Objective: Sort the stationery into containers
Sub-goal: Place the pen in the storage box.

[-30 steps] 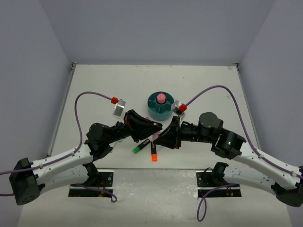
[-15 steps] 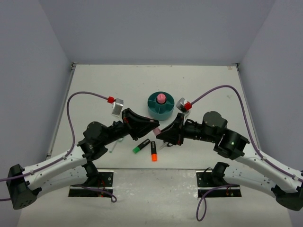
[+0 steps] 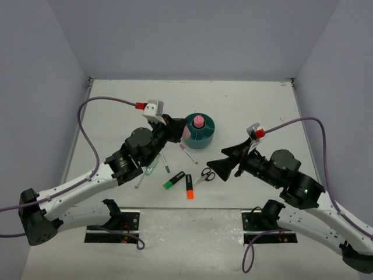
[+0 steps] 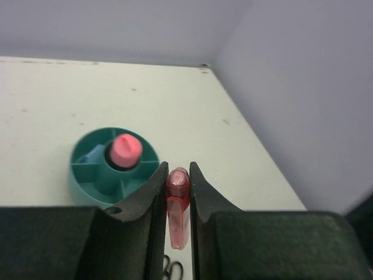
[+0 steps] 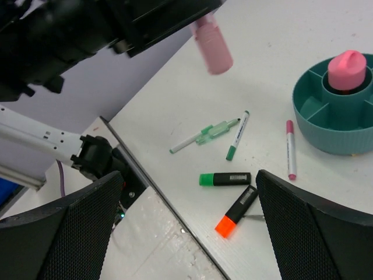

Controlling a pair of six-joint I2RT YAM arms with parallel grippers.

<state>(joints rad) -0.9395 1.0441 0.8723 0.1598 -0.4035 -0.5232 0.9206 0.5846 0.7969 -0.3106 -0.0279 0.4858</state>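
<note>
One organizer (image 3: 194,140) — glue stick (image 3: 199,121) inside

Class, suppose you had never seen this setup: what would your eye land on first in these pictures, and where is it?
First, the pink highlighter, held off the table in the shut jaws of the left gripper, close beside the teal organizer. Next, the pink-capped glue stick standing in the organizer's central well. In front of the organizer, the green highlighter, orange highlighter and scissors lie loose on the table.
</note>
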